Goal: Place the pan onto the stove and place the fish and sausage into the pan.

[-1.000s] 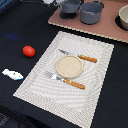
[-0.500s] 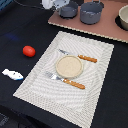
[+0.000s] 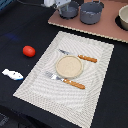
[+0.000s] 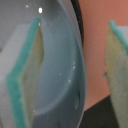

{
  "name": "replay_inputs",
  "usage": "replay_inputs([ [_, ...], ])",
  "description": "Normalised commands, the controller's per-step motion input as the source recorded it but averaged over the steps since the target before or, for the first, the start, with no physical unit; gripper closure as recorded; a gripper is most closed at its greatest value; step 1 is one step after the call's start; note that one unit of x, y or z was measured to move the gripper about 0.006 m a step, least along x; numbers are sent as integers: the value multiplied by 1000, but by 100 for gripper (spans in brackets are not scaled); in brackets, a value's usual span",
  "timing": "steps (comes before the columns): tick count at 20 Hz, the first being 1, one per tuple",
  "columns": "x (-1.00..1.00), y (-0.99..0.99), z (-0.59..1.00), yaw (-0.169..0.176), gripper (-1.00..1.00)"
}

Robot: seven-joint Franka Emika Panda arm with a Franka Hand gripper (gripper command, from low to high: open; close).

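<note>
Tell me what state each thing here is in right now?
Pan: upright on the stove, looks empty.
Gripper: open, fingers either side of the pan's rim.
Fish: lying flat on the dark table, not in the pan.
Sausage: on the table, not in the pan.
Pot: upright on the stove.
Plate: empty, on the placemat.

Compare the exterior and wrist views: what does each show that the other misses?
Only the exterior view shows the fish, sausage, placemat, larger pot and the whole layout. Only the wrist view shows the finger pads spread apart, one inside the pan's rim. Both show the pan on the stove, with the gripper at it.
</note>
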Motion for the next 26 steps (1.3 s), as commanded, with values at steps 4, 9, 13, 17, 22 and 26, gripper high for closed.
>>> replay_inputs([
  [4,0,-261,926,-46,-100],
  [9,0,-763,770,-9,-100],
  [13,0,-965,233,0,-100],
  [17,6,-966,-16,18,-100],
  [22,105,-902,-58,94,-100],
  [26,81,-881,-130,105,-100],
])
